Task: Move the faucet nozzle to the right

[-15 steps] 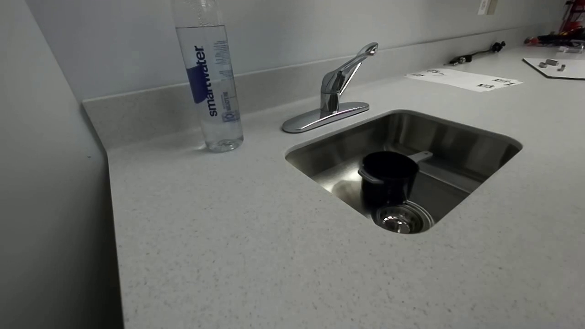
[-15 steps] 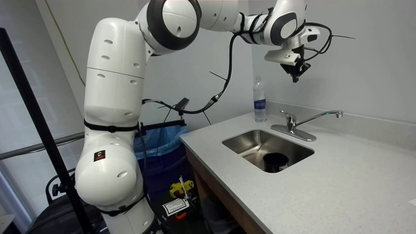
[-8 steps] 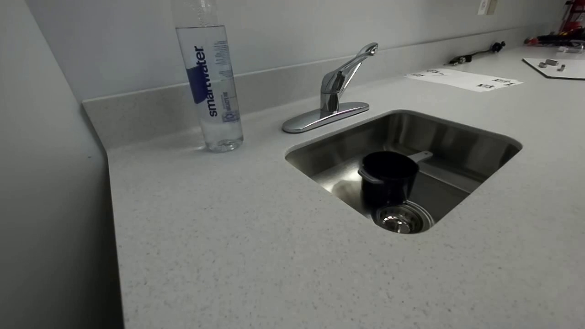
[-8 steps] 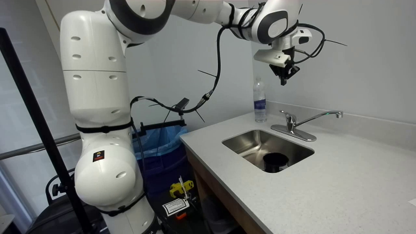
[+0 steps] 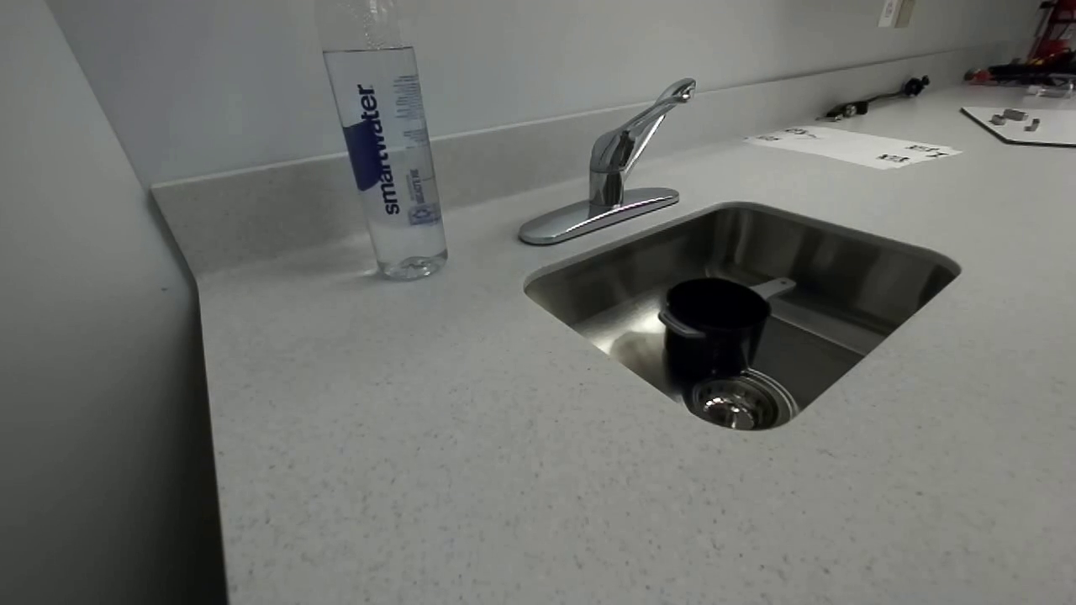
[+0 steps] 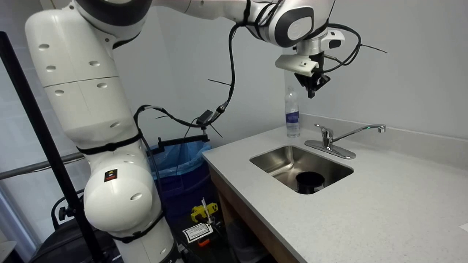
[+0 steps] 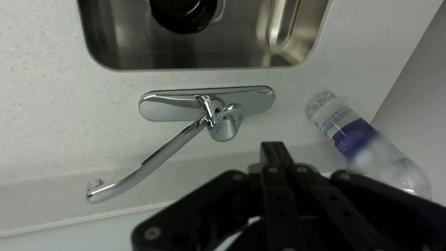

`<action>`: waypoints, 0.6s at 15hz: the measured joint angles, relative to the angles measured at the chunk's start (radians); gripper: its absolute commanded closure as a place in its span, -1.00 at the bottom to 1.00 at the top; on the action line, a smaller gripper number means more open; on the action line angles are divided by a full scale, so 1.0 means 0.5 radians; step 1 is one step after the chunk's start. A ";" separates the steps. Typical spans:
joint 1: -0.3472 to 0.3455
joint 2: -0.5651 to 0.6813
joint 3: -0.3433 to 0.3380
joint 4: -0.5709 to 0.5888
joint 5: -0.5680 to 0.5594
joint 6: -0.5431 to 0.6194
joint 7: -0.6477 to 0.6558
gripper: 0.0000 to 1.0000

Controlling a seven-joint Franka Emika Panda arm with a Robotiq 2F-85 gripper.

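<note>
The gripper [image 6: 311,95] is suspended above the counter [image 6: 387,204], its fingers [image 7: 267,153] pressed together, clear of the faucet nozzle [image 7: 156,161], which slants away from the sink [image 6: 276,163] toward the wall [image 6: 413,80]. A dark pot [image 5: 716,340] stands in the sink.

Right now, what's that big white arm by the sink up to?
A robot arm is meant to move the faucet nozzle to the right. At this moment its gripper hangs shut in the air above the counter, holding nothing and not touching the nozzle, which points away from the sink. A dark pot sits in the sink, and a water bottle stands on the counter.
</note>
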 measured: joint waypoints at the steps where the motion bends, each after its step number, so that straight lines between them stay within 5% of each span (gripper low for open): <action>1: 0.000 -0.042 -0.020 -0.039 0.005 -0.011 -0.023 1.00; 9: 0.000 -0.254 -0.144 -0.188 0.017 -0.148 -0.156 0.98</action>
